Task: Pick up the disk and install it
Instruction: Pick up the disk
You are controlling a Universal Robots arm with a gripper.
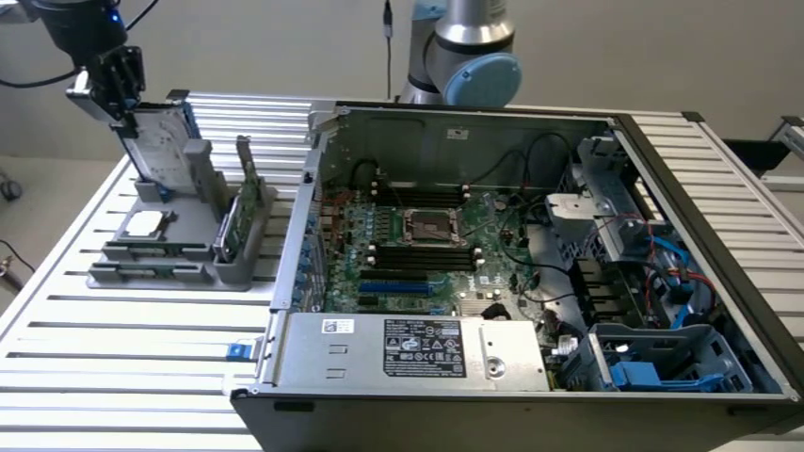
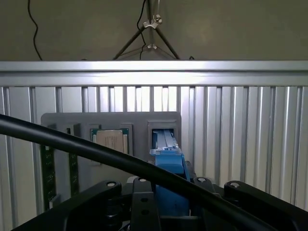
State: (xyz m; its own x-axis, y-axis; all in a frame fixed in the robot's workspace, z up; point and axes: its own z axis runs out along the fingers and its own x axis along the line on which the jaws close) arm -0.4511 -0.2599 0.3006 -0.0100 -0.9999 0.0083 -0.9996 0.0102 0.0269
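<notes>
Gripper (image 1: 128,111) is at the far corner of the worktop (image 1: 113,348), on the exterior view's left. It sits over the grey parts fixture (image 1: 176,268). Its fingers look closed on the top edge of the disk (image 1: 161,151), which stands upright, label face showing, blue carrier along its edges. The lower end of the disk is down at the fixture's back slot. I can't tell whether it is seated there or just clear of it.

From the wrist view, the blue carrier of the disk (image 2: 167,159) runs up between the black halves of the gripper (image 2: 166,202). A black cable (image 2: 72,142) crosses in front of them.

In the same fixture (image 2: 139,120) a square CPU chip (image 1: 145,223) lies flat in its pocket, beside the disk's slot. A green circuit stick (image 1: 244,168) stands on edge on the side nearer the computer.

The open computer case (image 1: 465,113) lies on the worktop, just beside the fixture on the exterior view's right. The motherboard (image 1: 402,273) is exposed, and a silver power supply (image 1: 415,348) (white and black labels on top) sits along the near edge. A drive bay with blue plastic parts (image 1: 641,372) is in the case's near corner on the exterior view's right, well apart from the disk.
</notes>
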